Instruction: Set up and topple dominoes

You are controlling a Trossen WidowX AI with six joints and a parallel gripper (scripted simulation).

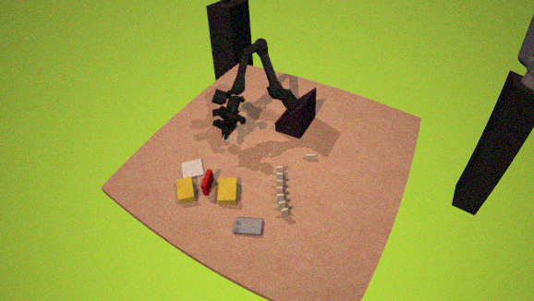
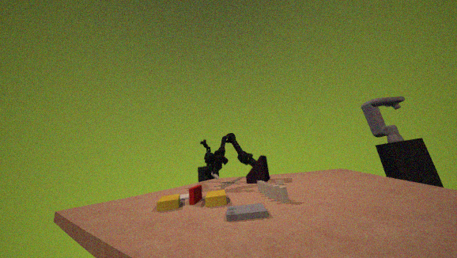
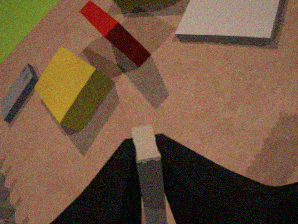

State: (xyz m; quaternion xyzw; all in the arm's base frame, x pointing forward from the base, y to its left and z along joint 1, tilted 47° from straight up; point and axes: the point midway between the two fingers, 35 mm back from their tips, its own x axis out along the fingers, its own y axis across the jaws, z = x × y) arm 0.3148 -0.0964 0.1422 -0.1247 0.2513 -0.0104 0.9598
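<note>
Gripper (image 1: pixel 225 135) (image 2: pixel 213 172) (image 3: pixel 144 145) clamps a pale domino (image 1: pixel 228 138) (image 2: pixel 215 176) (image 3: pixel 145 143). From it, top view: red block (image 1: pixel 207 182) (image 2: pixel 195 195) (image 3: pixel 119 36), near 7 o'clock; standing row (image 1: pixel 280 190) (image 2: pixel 273 191), between 4 and 5; loose domino (image 1: pixel 310 157) (image 2: pixel 280 182), flat, between 3 and 4.

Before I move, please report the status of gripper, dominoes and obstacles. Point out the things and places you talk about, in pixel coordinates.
Gripper (image 1: pixel 224 137) (image 2: pixel 214 174) (image 3: pixel 144 145) shut on one domino (image 1: pixel 226 138) (image 2: pixel 216 176) (image 3: pixel 146 142). Row (image 1: pixel 280 185) (image 2: pixel 273 191) standing. Loose domino (image 1: pixel 310 157) off the row's arm-side end. Red block (image 1: pixel 207 182) (image 2: pixel 195 195) (image 3: pixel 116 34) and yellow blocks beside row, possible obstacles.
</note>
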